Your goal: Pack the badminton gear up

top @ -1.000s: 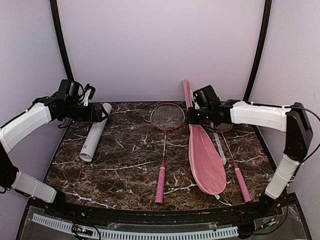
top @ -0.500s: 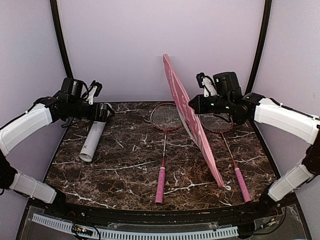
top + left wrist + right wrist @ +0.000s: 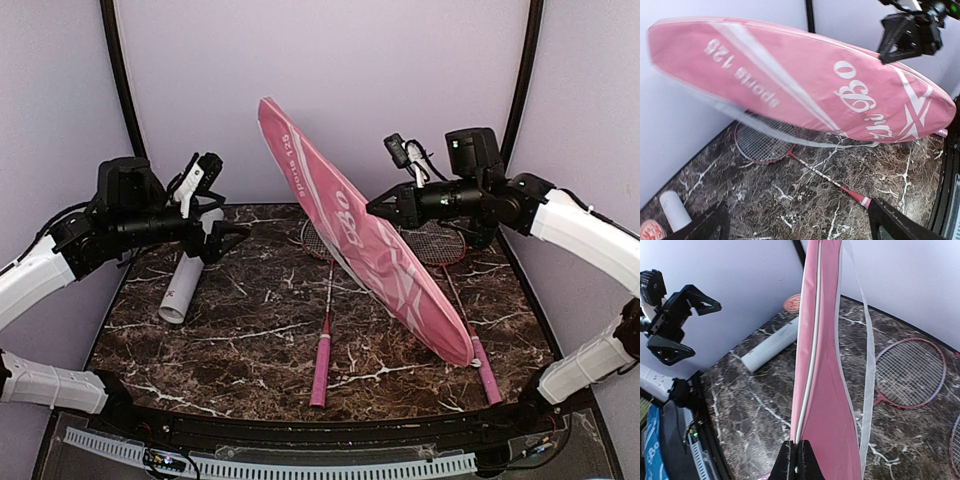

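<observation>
Packing looked barely started: right pincer point(image 3: 378, 208) was pinching the pink bag point(image 3: 370, 240) by its edge, tilted up over the table, left pincer point(image 3: 222, 200) spread wide and empty. Rackets point(image 3: 327, 300) and tube point(image 3: 188, 275) lay unpacked on the table.

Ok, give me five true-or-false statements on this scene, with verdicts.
1. The right gripper is shut on the bag. True.
2. The bag lies flat on the table. False: it is raised and tilted.
3. The left gripper grips the tube. False: it is open and empty, above the tube.
4. Both rackets lie on the table. True.
5. The tube stands upright. False: it lies on its side.
</observation>
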You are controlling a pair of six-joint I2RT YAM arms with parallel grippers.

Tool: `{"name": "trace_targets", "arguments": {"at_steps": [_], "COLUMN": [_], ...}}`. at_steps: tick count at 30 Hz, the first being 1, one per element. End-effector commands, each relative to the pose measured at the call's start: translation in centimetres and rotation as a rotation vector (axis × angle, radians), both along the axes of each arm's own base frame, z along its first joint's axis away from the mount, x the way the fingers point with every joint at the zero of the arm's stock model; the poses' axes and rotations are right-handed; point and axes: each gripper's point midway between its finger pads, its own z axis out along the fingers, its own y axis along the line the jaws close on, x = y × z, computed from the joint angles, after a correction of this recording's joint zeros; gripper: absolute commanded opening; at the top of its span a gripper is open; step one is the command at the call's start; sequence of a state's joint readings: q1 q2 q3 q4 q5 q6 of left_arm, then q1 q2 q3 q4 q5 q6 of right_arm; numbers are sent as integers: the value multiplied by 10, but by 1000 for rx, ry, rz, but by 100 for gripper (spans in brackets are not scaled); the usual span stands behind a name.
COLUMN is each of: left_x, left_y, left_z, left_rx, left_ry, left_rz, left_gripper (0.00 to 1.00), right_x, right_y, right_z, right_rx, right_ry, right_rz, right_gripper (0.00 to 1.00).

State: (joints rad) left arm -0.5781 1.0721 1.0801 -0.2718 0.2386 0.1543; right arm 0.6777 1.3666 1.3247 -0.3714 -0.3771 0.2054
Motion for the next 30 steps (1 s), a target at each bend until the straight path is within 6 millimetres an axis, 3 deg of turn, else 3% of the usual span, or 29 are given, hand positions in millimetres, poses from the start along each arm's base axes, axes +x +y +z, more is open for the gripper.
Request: {"name": "trace_targets", "arguments": {"at_steps": [1,6,10,15,19,22,25,30], "left_x": [-26,-48,-44,-47,-55,-68,-74,-78], "left_y": [-19,-45,-63,-90,-98,-101,-101,-100], "left_z": [16,32,27,11,-19,-33,-40,-56], "left_rx": [130,223,356,449,515,519,536,611], "left_ry": [-274,-377,-407,-428,-377,-321,-301,-276], "left_rz": [-132,-247,-264,-353,-432,-517,-557,-581], "left_gripper": [99,99,99,98,90,80,64,27], "right_x": [-41,-54,-72,-94,-99,-102,-105,-105], "right_y": [15,21,34,46,46,45,45,45], "right_z": [41,14,-6,-21,-23,-22,-21,-23], "right_rx": [126,15,-76,-168,-183,-190,-189,-184], "right_ry": [-13,10,6,-19,-44,-60,-70,-74], "right_rz": [248,303,365,432,438,437,447,448], "right_gripper": [0,0,0,0,0,0,0,0]}}
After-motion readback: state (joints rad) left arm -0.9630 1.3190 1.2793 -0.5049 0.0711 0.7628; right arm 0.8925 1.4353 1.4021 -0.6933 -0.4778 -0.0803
